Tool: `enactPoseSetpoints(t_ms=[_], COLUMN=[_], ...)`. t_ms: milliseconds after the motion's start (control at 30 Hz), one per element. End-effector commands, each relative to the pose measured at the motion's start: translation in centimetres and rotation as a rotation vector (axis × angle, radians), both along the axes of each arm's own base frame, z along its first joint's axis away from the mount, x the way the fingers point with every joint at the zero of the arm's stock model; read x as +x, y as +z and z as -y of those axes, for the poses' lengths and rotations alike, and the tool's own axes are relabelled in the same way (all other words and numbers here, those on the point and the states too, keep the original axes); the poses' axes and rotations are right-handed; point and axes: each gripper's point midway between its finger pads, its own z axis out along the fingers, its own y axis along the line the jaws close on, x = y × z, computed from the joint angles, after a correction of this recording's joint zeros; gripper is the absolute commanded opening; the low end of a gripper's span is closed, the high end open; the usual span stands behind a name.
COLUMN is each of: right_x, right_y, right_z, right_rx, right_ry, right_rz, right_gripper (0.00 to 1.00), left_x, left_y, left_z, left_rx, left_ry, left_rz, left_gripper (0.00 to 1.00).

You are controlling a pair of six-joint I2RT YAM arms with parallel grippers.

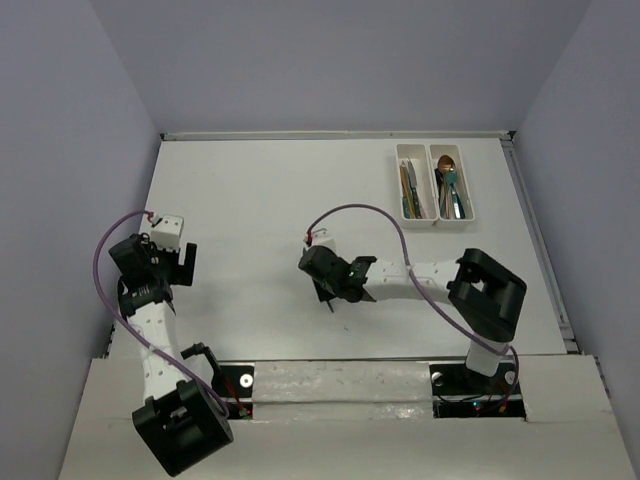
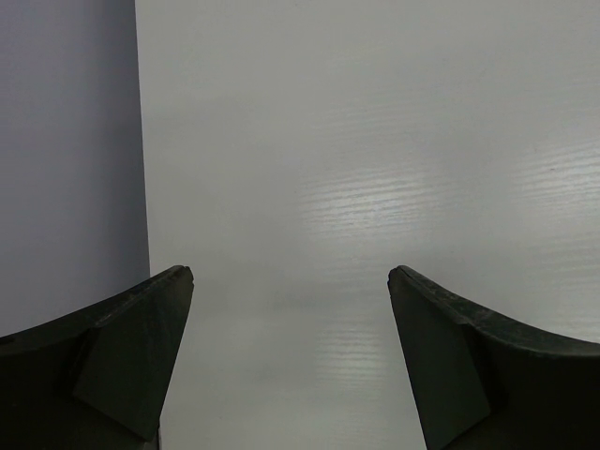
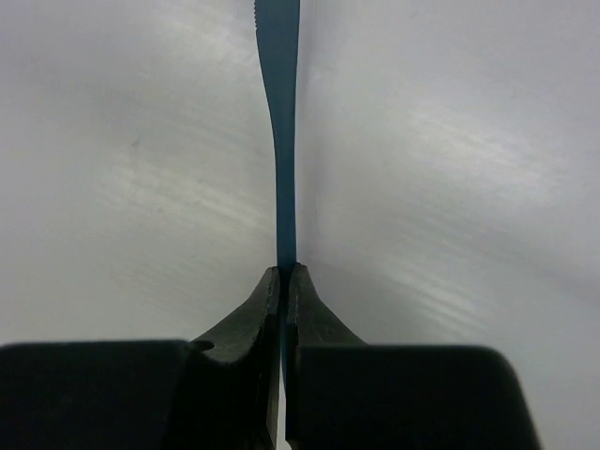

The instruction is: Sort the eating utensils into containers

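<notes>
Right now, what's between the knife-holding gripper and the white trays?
Top view: only bare table from right gripper to trays, crossed by a purple cable.

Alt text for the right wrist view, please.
The right pincer is shut on a blue knife, whose serrated end points straight away from the camera. The white table fills the background.

Blue knife (image 3: 279, 141) pinched by its handle; other utensils (image 1: 450, 190) lie in twin white trays (image 1: 430, 170).
</notes>
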Motion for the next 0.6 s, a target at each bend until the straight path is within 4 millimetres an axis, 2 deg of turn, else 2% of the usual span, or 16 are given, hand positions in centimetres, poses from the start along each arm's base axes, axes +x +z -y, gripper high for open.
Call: enactPoseSetpoints(t_ms=[0, 33, 67, 133, 167, 200, 233, 267, 367, 400, 567], right_x=[7.1, 9.7, 10.9, 13.4, 15.7, 16.8, 18.5, 19.4, 21.8, 23.2, 26.5], right_y=[8.0, 9.6, 11.6, 13.7, 15.4, 16.0, 16.5, 17.2, 17.5, 17.2, 14.9], right_z=[2.8, 4.6, 5.6, 8.0, 10.4, 11.6, 14.2, 15.0, 18.0, 19.5, 24.0], right_rx=[0.082, 0.087, 0.12, 0.116, 0.119, 0.112, 0.094, 0.116, 0.104, 0.074, -0.02], right_ry=[-0.083, -0.125, -0.14, -0.172, -0.232, -0.255, -0.303, -0.312, -0.357, -0.388, -0.46], right_rz=[0.193, 0.226, 0.255, 0.305, 0.341, 0.359, 0.372, 0.376, 0.381, 0.383, 0.338], right_gripper=[0.0, 0.0, 0.0, 0.0, 0.0, 0.0, 0.0, 0.0, 0.0, 0.0, 0.0], left_x=[0.2, 0.1, 0.1, 0.1, 0.0, 0.0, -0.1, -0.1, 0.0, 0.0, -0.1], left_y=[-0.4, -0.5, -0.6, -0.6, -0.7, -0.7, -0.9, -1.0, -1.2, -1.3, -1.9], left_z=[-0.2, -0.2, -0.2, -0.2, -0.2, -0.3, -0.2, -0.3, -0.4, -0.3, -0.6], left_rx=[0.014, 0.014, 0.015, 0.023, 0.022, 0.026, 0.026, 0.028, 0.027, 0.026, 0.034], left_ry=[-0.012, -0.011, -0.011, -0.014, -0.014, -0.015, -0.015, -0.015, -0.014, -0.016, -0.011], left_rz=[0.002, -0.002, -0.005, -0.005, -0.006, -0.007, -0.012, -0.013, -0.019, -0.019, -0.035], left_gripper=[0.99, 0.99, 0.99, 0.99, 0.99, 0.99, 0.99, 0.99, 0.99, 0.99, 0.99])
